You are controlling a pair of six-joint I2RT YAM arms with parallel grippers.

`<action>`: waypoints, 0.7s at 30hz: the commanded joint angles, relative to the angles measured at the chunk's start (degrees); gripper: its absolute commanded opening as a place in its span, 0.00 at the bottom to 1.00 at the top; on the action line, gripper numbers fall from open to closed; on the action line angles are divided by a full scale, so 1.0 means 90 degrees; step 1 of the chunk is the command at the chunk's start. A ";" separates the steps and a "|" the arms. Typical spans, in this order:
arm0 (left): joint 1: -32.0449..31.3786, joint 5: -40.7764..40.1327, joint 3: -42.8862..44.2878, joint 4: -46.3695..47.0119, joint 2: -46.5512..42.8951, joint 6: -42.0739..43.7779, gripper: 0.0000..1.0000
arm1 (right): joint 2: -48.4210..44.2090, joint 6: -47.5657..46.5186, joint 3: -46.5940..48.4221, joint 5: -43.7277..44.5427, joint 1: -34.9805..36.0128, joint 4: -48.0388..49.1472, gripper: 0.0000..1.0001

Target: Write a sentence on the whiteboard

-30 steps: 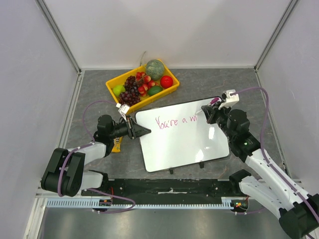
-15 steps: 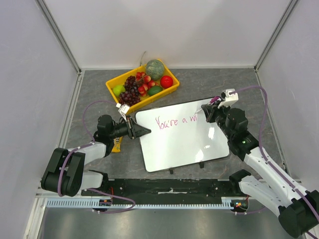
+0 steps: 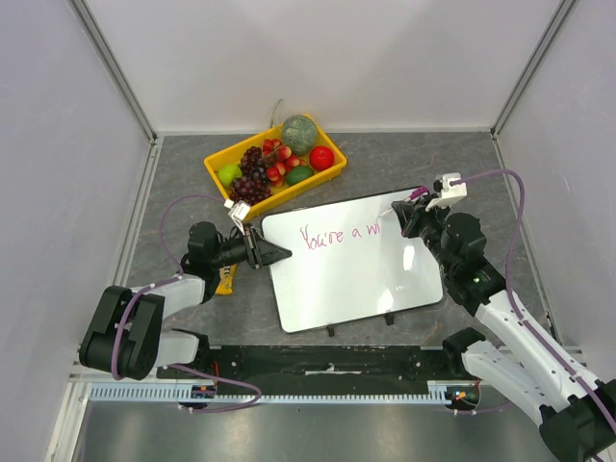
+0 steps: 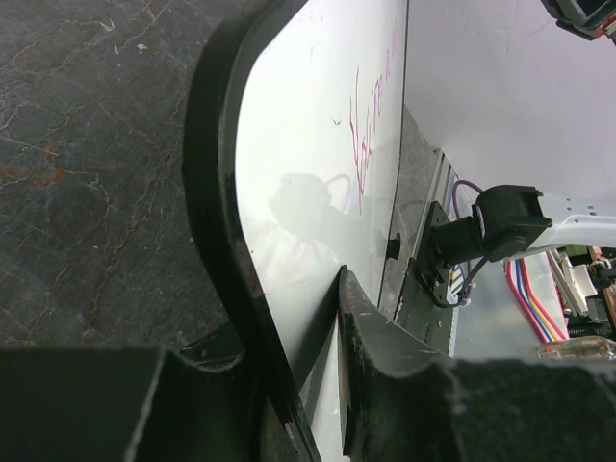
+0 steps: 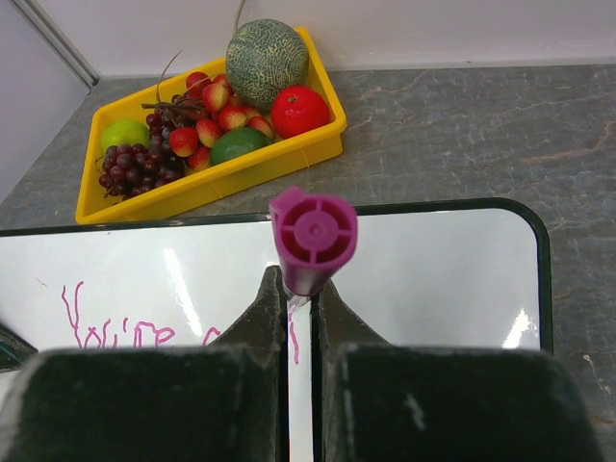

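The whiteboard (image 3: 351,274) is tilted up off the grey table, with pink writing (image 3: 339,235) reading "You're a w" along its top. My left gripper (image 3: 279,253) is shut on the board's left edge. In the left wrist view the black rim (image 4: 217,192) runs between the two fingers (image 4: 385,356). My right gripper (image 3: 400,219) is over the board's upper right and is shut on a magenta marker (image 5: 313,236). The marker is held at a slant with its tip down at the end of the writing (image 5: 106,327). The tip itself is hidden by the marker's body and the fingers (image 5: 265,308).
A yellow tray (image 3: 214,166) holding grapes, a melon (image 3: 299,134) and other fruit stands behind the board's top left corner. A small yellow object (image 3: 226,280) lies under my left arm. Two black clips (image 3: 387,318) sit on the board's near edge. White walls enclose the table.
The right gripper and marker have shifted very slightly near the end of the writing. The left gripper and the board have not moved.
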 commanded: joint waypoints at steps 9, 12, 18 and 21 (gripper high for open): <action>-0.0163 -0.0261 -0.0066 -0.0391 0.0157 0.1199 0.02 | 0.0077 -0.0149 -0.0093 0.0115 -0.0016 0.0055 0.00; -0.0163 -0.0251 -0.0066 -0.0400 0.0167 0.1199 0.02 | 0.0067 -0.0159 -0.0161 0.0173 -0.0025 0.0065 0.00; -0.0172 -0.0280 -0.0076 -0.0400 0.0128 0.1199 0.02 | 0.0126 -0.0169 -0.0337 0.0329 -0.0035 0.0055 0.00; -0.0172 -0.0290 -0.0095 -0.0400 0.0099 0.1209 0.02 | 0.0136 -0.0169 -0.0405 0.0349 -0.0016 0.0055 0.00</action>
